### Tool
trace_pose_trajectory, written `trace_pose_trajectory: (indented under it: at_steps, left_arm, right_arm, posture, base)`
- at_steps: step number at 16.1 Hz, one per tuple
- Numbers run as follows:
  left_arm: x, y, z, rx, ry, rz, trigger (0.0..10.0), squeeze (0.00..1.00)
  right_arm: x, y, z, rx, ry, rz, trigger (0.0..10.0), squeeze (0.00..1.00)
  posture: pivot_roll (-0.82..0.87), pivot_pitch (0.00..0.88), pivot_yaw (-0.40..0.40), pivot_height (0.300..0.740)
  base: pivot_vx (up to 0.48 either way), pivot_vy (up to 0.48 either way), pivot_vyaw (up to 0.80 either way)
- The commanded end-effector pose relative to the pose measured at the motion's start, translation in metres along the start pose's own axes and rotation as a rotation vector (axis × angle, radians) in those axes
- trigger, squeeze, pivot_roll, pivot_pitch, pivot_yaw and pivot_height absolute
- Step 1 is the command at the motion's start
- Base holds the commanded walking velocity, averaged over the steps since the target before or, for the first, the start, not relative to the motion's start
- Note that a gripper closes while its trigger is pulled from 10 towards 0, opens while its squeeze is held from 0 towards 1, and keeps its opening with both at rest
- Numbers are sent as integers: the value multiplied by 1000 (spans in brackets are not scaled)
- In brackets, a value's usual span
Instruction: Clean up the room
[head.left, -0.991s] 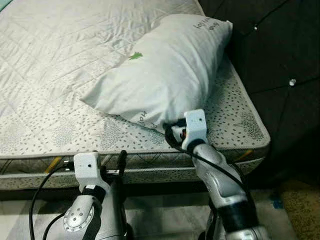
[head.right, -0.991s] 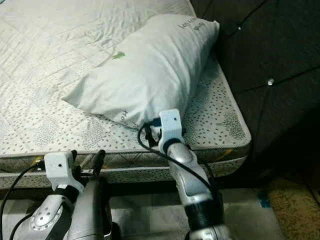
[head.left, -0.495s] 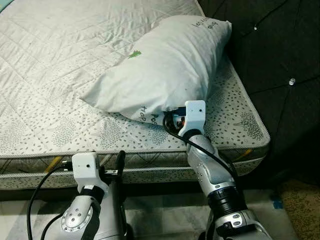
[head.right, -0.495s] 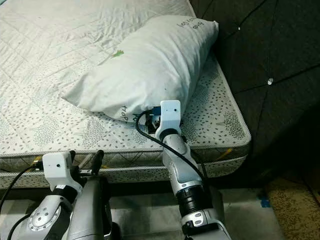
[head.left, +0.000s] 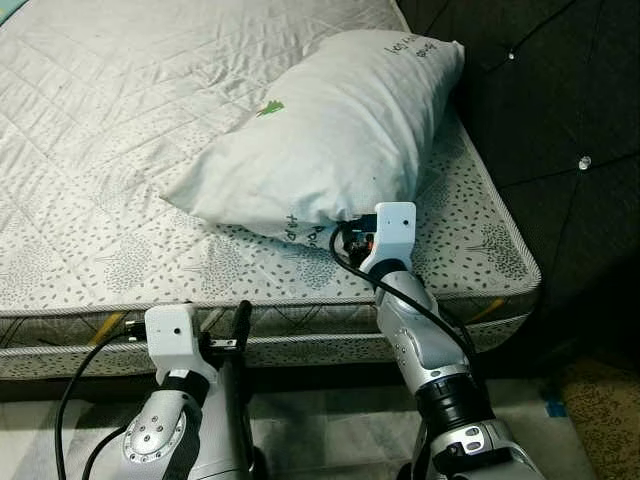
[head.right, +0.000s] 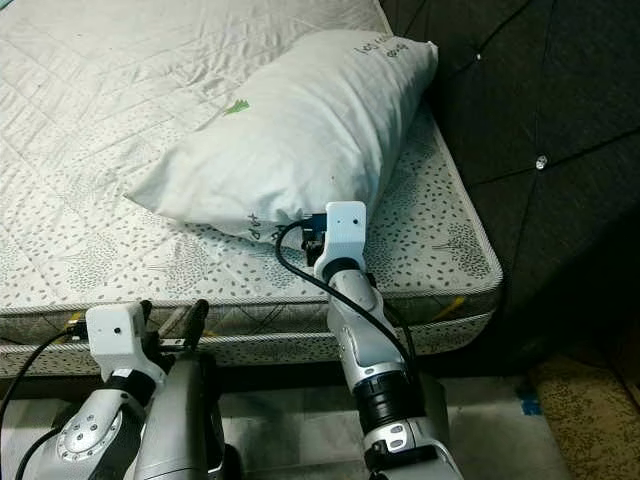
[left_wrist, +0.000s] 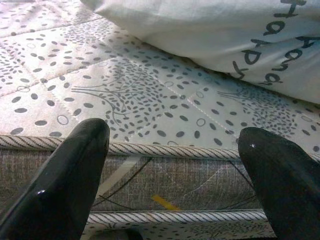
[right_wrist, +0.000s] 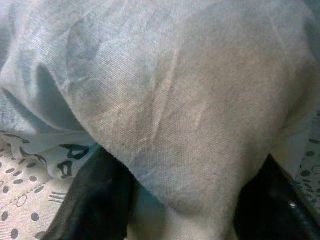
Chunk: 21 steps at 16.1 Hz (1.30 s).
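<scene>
**Right gripper at the pillow's near corner; left gripper idle at the bed edge**

I see a white pillow (head.left: 325, 135) lying on the bed (head.left: 110, 120), on the robot's right-hand part of the mattress, close to the dark tufted headboard (head.left: 560, 120). Its far end, printed with dark lettering, reaches toward the headboard; a small green mark sits on its upper face. Its near corner overhangs the dotted border of the mattress, a little back from the bed's front edge.

My right arm reaches forward over that front edge. Its right gripper (right_wrist: 175, 200) is pushed into the pillow's near corner. In the right wrist view the two black fingers (right_wrist: 95, 200) stand on either side of a bulge of pillow cloth, which fills the gap between them. I cannot tell from the pictures whether they are clenched on the cloth or merely pressed against it.

My left arm is held low in front of the bed. Its left gripper (left_wrist: 175, 170) is released, the fingers (left_wrist: 65, 175) spread wide apart and pointing at the piped side of the mattress, with nothing between them. It is well apart from the pillow.

Pale floor (head.left: 330, 430) shows below the bed, between the arms.
</scene>
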<state>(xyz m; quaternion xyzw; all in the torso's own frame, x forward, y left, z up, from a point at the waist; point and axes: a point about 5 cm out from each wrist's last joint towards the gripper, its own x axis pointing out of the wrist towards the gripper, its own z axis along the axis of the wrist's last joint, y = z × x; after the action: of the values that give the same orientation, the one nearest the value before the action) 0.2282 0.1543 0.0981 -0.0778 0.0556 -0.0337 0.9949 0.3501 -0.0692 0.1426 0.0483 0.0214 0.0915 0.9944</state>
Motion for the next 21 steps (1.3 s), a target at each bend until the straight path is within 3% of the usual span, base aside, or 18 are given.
trace_pose_trajectory:
  at_steps: [1,8,10,19,21]
  left_arm:
    - [-1,1,0,9,5,4,10000,0]
    - [-1,-11,9,-53,-37,-116,10000,0]
    - [-2,-14,12,-36,-59,-162,10000,0]
    - [1,-13,15,-18,-69,-155,10000,0]
    - [1,-12,15,-16,-68,-151,10000,0]
  right_arm:
    - [3,-4,10,8,-44,-17,0,0]
    - [5,-5,10,9,-55,-17,0,0]
    - [5,-7,9,7,-55,-20,0,0]
    - [6,-22,5,-15,-44,-57,0,0]
    - [20,-43,23,-45,-68,-94,0,0]
  posture:
    - [32,170,20,487]
    - [35,169,13,487]
    - [35,168,13,487]
    - [34,170,15,487]
    - [36,170,16,487]
  base:
    - [0,0,0]
    - [0,0,0]
    - [0,0,0]
    - [0,0,0]
    - [0,0,0]
